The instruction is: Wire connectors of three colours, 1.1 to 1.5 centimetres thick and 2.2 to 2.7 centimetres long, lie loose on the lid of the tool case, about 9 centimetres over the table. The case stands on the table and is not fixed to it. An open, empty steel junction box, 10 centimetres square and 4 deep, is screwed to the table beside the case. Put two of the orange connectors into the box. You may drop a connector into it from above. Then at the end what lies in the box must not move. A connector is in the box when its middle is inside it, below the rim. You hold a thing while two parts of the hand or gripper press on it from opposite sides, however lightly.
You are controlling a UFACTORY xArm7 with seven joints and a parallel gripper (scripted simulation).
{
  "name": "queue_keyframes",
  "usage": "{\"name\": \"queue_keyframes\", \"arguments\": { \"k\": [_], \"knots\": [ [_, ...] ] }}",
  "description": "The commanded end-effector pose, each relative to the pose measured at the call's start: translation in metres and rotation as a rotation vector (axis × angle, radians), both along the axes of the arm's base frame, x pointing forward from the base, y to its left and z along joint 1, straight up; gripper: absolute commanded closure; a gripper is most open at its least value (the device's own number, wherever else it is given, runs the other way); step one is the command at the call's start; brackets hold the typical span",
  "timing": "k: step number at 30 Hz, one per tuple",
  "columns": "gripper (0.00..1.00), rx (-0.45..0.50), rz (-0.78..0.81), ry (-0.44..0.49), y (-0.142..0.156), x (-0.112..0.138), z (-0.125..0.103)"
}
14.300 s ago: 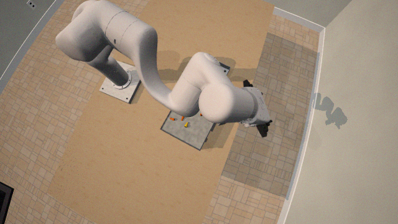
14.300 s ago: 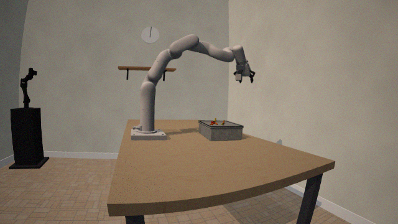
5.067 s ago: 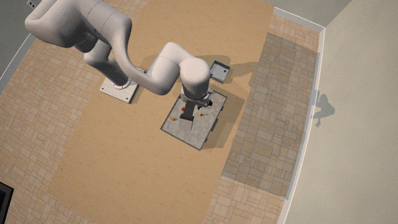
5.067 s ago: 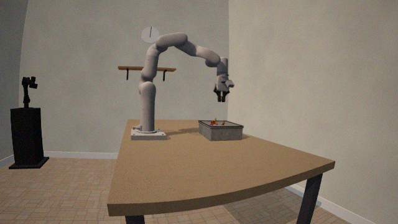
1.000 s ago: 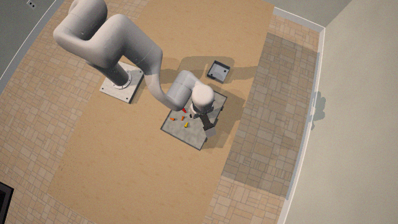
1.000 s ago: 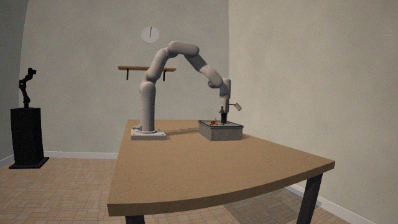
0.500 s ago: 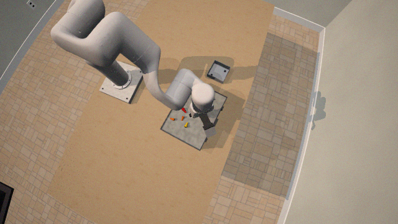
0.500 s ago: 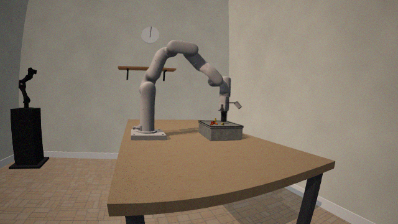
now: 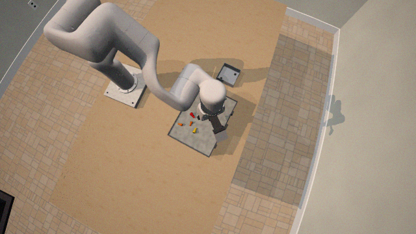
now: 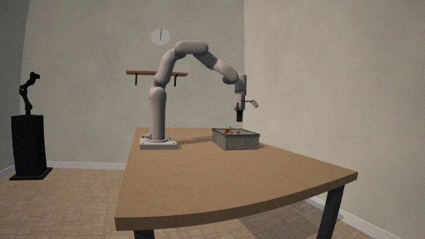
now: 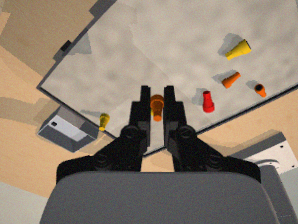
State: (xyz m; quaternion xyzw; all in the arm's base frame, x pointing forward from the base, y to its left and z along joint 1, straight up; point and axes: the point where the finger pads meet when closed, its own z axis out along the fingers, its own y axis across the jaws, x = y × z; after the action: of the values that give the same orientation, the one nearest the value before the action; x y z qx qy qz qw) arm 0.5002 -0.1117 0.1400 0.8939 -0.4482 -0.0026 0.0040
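Note:
My gripper (image 11: 157,99) is shut on an orange connector (image 11: 157,106) and holds it above the grey lid of the tool case (image 9: 203,125). In the exterior view the gripper (image 10: 239,117) hangs clearly above the case (image 10: 236,139). On the lid lie a red connector (image 11: 208,102), two orange connectors (image 11: 230,79) (image 11: 260,88) and a yellow connector (image 11: 238,48). Another yellow connector (image 11: 104,120) lies near the lid's edge. In the top view the arm's wrist hides the fingers. The open steel junction box (image 9: 228,74) stands empty on the table beyond the case.
The arm's base plate (image 9: 125,85) is bolted to the table left of the case. A small latch (image 9: 232,113) sticks out of the case's side. The wrist camera bracket (image 9: 218,128) overhangs the lid.

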Motion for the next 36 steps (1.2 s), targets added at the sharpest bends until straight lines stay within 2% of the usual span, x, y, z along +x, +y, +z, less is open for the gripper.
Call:
{"name": "queue_keyframes", "arguments": {
  "k": [1, 20, 28, 30, 36],
  "knots": [
    [0.98, -0.001, 0.0, -0.004, 0.0, 0.001, 0.007],
    [0.98, -0.001, 0.0, -0.004, 0.01, 0.002, 0.007],
    [0.98, -0.001, 0.0, -0.004, 0.045, 0.005, 0.007],
    [0.98, -0.001, 0.0, -0.004, 0.045, 0.005, 0.007],
    [0.98, -0.001, 0.0, -0.004, 0.088, 0.009, 0.007]
  ]
}}
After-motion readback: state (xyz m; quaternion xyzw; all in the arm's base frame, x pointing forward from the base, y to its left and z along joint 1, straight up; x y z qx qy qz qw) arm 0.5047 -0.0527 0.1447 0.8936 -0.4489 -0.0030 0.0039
